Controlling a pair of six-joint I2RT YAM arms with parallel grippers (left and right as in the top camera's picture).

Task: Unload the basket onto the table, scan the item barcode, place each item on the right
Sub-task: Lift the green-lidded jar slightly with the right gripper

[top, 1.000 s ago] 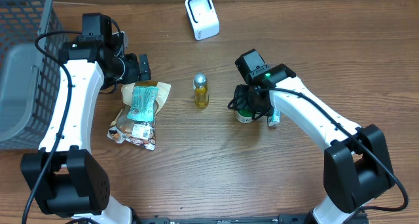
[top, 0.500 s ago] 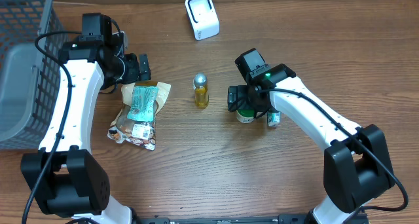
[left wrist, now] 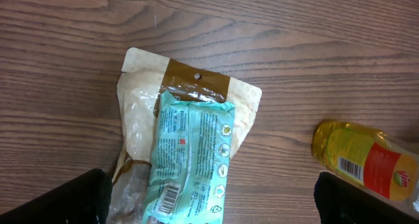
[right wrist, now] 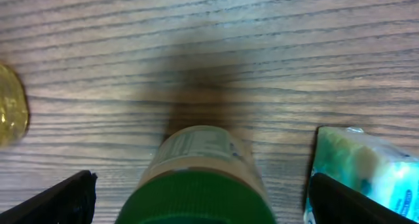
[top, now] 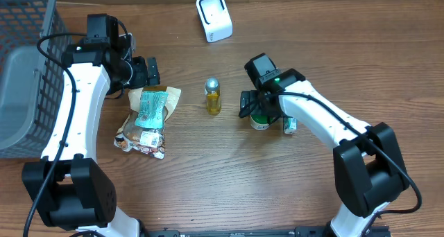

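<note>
A jar with a green lid [right wrist: 200, 185] stands upright on the wooden table between the spread fingers of my right gripper [right wrist: 200, 204], with a gap on each side. From overhead the jar [top: 260, 123] is partly hidden under that open gripper [top: 264, 113]. A yellow bottle [top: 213, 97] stands to its left. My left gripper [top: 149, 72] hovers open and holds nothing, above a teal packet [left wrist: 190, 158] that lies barcode up on a beige pouch [left wrist: 141, 119]. The white scanner [top: 214, 16] sits at the back.
A small teal packet [right wrist: 366, 165] lies just right of the jar, against my right finger. A grey mesh basket [top: 28, 71] fills the far left. The beige pouch is a printed snack bag [top: 142, 136]. The yellow bottle [left wrist: 366, 162] shows its barcode.
My right gripper has opened and let go of the green-lidded jar, which stays standing on the table. The left arm has not moved.
</note>
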